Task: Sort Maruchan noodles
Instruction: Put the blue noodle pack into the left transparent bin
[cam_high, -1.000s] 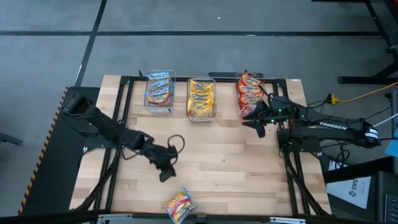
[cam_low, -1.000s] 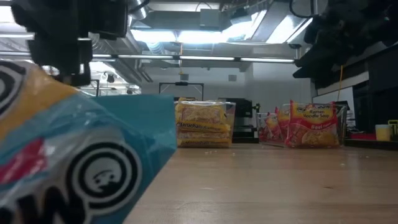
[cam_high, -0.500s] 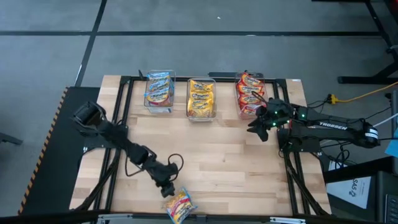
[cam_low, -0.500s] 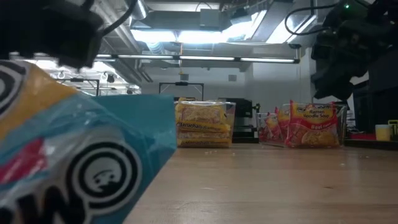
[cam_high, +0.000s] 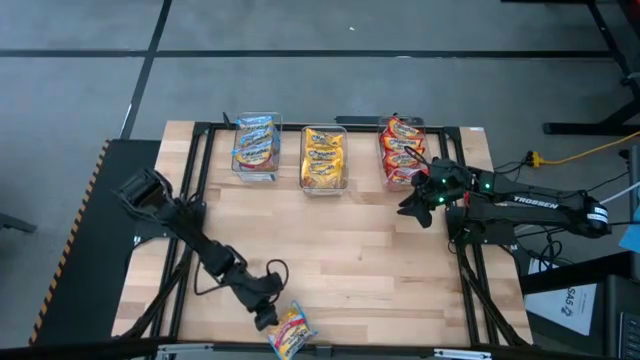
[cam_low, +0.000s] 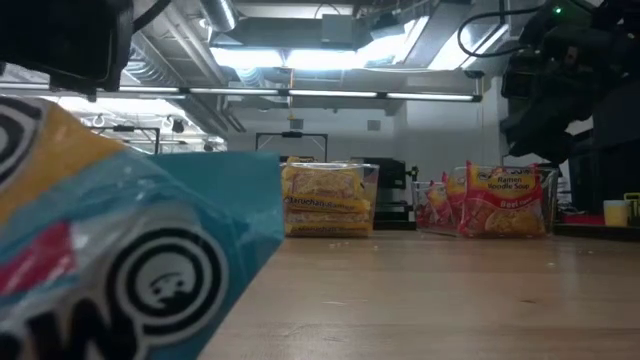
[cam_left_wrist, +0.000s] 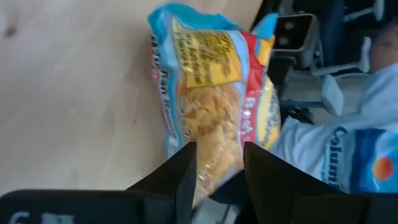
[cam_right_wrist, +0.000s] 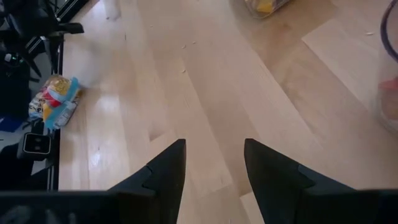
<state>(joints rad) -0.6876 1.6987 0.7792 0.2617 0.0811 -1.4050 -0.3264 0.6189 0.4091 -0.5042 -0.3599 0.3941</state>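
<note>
— Since a second ago the left end effector (cam_high: 268, 318) has swung from mid-bench down to the near edge; its fingers stand apart, closed on nothing.

— And the packet?

— One blue-trimmed noodle packet (cam_high: 289, 329) lies loose at the near edge, just beyond those fingers; in the left wrist view it sits between them, not gripped.

— So what does the move mean?

— Probably the pickup is about to start. The blue bin (cam_high: 255, 148), yellow bin (cam_high: 323, 158) and red bin (cam_high: 402, 150) along the far edge already hold packets, so this looks like the last one.

— The right arm?

— The right end effector (cam_high: 417, 205) has drawn back slightly toward the right edge near the red bin, fingers apart and empty.
</note>
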